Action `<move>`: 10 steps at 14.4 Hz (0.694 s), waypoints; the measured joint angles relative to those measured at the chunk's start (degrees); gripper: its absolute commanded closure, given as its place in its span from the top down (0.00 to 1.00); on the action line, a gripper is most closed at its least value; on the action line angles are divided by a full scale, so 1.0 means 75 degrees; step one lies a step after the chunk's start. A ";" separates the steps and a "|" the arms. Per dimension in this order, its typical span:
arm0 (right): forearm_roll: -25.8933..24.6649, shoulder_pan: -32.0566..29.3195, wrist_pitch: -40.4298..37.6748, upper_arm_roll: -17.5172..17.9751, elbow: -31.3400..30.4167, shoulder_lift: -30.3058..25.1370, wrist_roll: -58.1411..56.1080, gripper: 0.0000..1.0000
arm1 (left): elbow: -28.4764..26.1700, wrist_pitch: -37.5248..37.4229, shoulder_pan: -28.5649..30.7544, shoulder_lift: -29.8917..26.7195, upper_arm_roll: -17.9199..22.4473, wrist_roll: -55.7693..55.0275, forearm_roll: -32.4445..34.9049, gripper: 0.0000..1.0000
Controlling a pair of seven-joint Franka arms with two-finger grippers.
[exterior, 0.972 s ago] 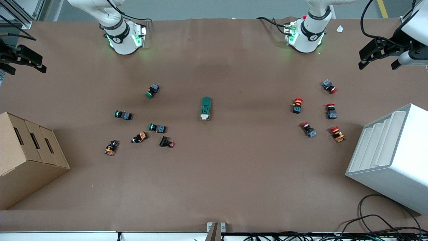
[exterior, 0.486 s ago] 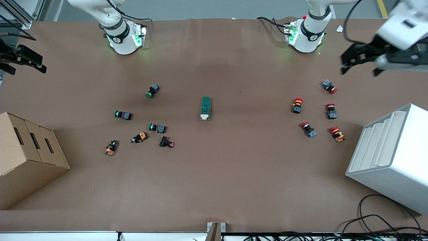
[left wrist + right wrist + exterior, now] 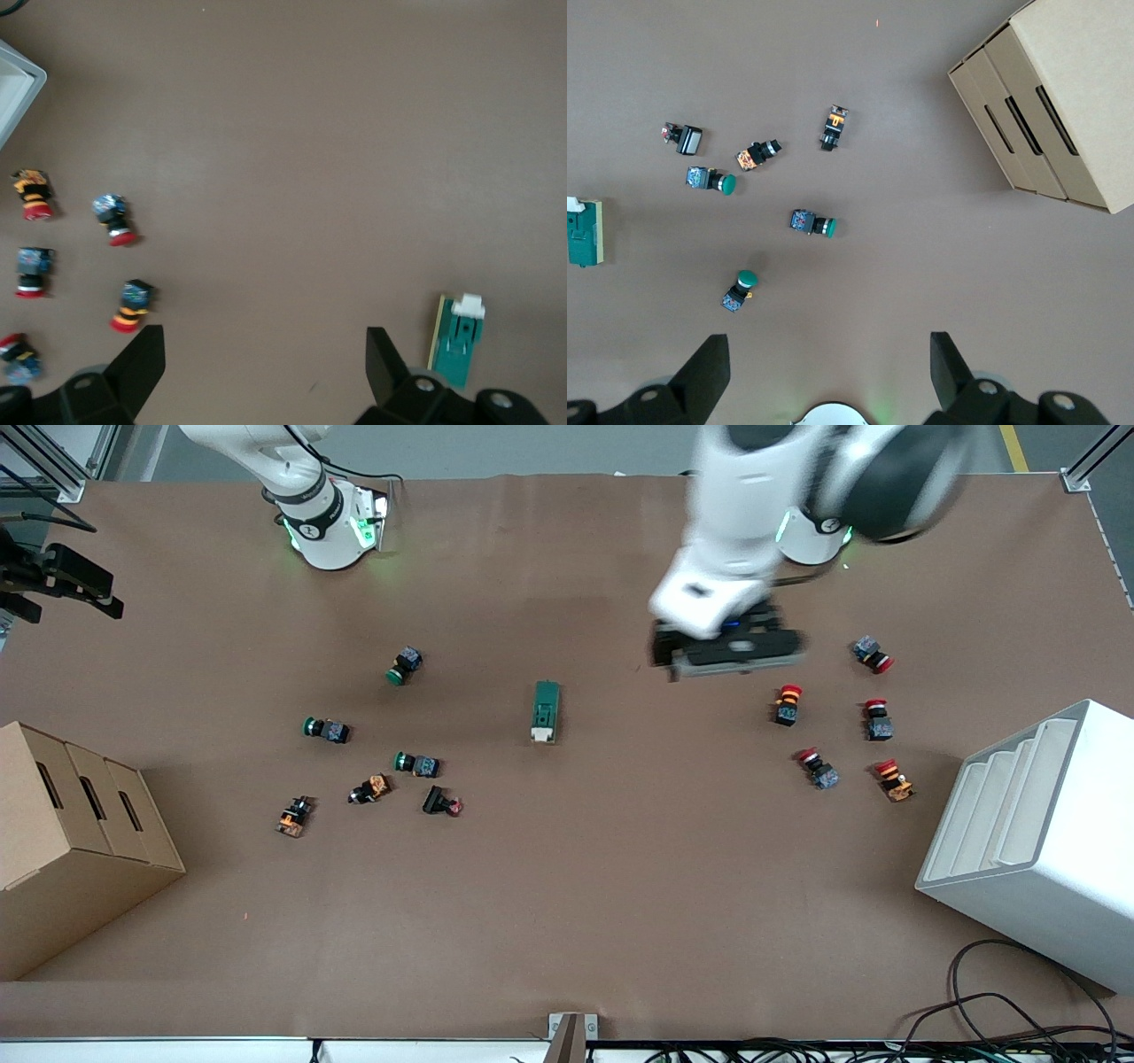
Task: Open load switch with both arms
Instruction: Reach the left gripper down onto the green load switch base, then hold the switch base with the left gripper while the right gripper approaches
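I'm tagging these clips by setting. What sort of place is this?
Probably a robotics lab or industrial test bench: two white arms bolted to a brown-covered table, scattered push buttons around a load switch, a cardboard box and white bin at the ends.

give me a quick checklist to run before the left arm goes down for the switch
1. Load switch lies flat on bare table, nothing touching it: ok.
2. White lever end faces the front camera and is uncovered: ok.
3. Left gripper open, fingers spread wide: ok.
4. Left gripper over the switch: not ok, it hangs over bare table between the switch and the red buttons.
5. Right gripper open: ok, but that arm waits at its own end of the table, off the switch.
6. Green buttons lie apart from the switch: ok.
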 measured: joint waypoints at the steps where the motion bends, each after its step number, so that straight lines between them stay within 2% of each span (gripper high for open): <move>1: 0.0000 -0.0005 0.0000 -0.0005 0.0000 0.0007 0.0002 1.00 | -0.0003 0.0254 -0.0428 0.0366 -0.0004 -0.0721 0.0251 1.00; 3: 0.0000 -0.0009 0.0002 -0.0017 -0.0008 0.0063 0.0003 1.00 | -0.0023 0.0855 -0.1094 0.1012 -0.0004 -0.1822 0.0680 1.00; 5: 0.0000 -0.0006 0.0006 -0.0012 -0.0025 0.0295 0.0004 1.00 | -0.0128 0.1507 -0.1604 0.1540 -0.0003 -0.3008 0.1539 0.99; 10: -0.0026 -0.0021 0.0518 -0.0025 -0.0031 0.1477 0.0001 1.00 | -0.0751 0.2525 -0.2733 0.2474 -0.0008 -0.5300 0.3928 0.97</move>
